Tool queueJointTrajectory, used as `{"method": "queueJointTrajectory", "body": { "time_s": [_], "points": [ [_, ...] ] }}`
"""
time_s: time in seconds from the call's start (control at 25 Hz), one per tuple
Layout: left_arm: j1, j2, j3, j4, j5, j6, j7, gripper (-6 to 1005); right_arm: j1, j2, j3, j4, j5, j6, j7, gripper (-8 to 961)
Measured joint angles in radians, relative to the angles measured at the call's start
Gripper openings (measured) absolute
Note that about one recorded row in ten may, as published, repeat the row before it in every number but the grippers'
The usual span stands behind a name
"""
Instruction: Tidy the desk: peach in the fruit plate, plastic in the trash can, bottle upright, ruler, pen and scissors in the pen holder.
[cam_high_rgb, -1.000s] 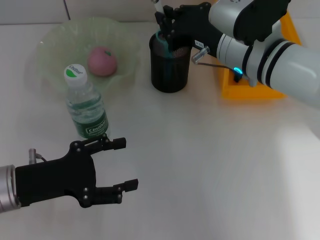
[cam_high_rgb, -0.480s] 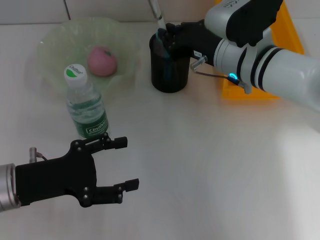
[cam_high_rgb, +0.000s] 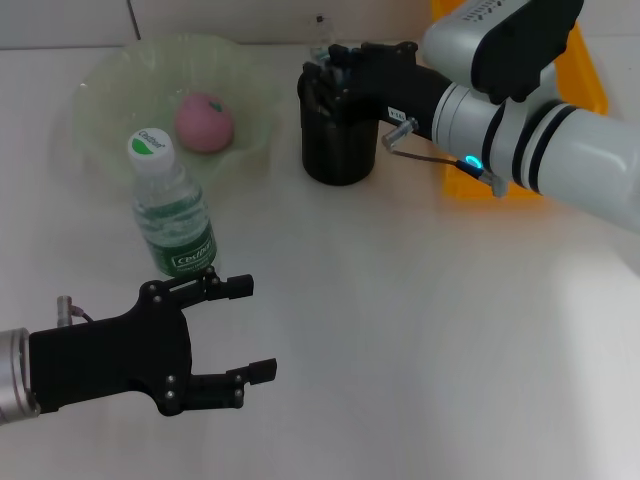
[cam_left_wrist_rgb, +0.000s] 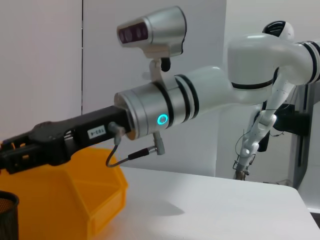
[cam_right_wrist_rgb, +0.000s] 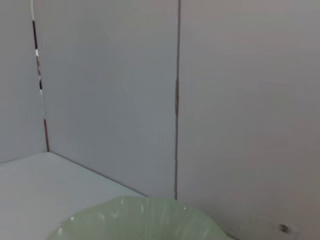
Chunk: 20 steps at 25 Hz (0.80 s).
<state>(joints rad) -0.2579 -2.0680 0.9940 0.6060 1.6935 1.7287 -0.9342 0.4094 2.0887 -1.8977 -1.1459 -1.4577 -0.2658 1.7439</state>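
**Right gripper over the pen holder, left gripper waiting**

At lower left the left gripper (cam_high_rgb: 235, 330) hovers, jaws wide and empty. Above it the bottle (cam_high_rgb: 172, 212) stands upright, light and slick, best held mid-body. The peach (cam_high_rgb: 204, 122), soft, lies in the fruit plate (cam_high_rgb: 100, 80). At upper centre the right gripper (cam_high_rgb: 330, 75) sits over the pen holder (cam_high_rgb: 338, 140); its jaws cannot be made out.

The white desk (cam_high_rgb: 400, 330) fills the head view, bare across most of its near half. Behind it, at 12 o'clock, stands a pale panelled wall (cam_right_wrist_rgb: 100, 90) with a vertical seam. In the left wrist view a dark stand or frame (cam_left_wrist_rgb: 305, 125), possibly equipment, shows past the desk's far edge at about 3 o'clock.
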Motion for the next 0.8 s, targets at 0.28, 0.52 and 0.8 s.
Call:
{"method": "queueJointTrajectory", "body": {
  "time_s": [0.28, 0.52, 0.8],
  "points": [
    [0.001, 0.0, 0.0, 0.0, 0.0, 0.003, 0.0, 864, -0.092, -0.003, 0.086, -0.148, 0.006, -0.176, 0.013, 472],
    [0.002, 0.0, -0.002, 0.002, 0.0, 0.015, 0.0, 864, -0.172, -0.006, 0.411, -0.277, 0.004, -0.755, 0.07, 579],
    [-0.016, 0.002, -0.003, 0.002, 0.0, 0.015, 0.0, 864, -0.156, -0.013, 0.797, 0.026, -0.231, -1.47, -0.238, 704]
  ]
}}
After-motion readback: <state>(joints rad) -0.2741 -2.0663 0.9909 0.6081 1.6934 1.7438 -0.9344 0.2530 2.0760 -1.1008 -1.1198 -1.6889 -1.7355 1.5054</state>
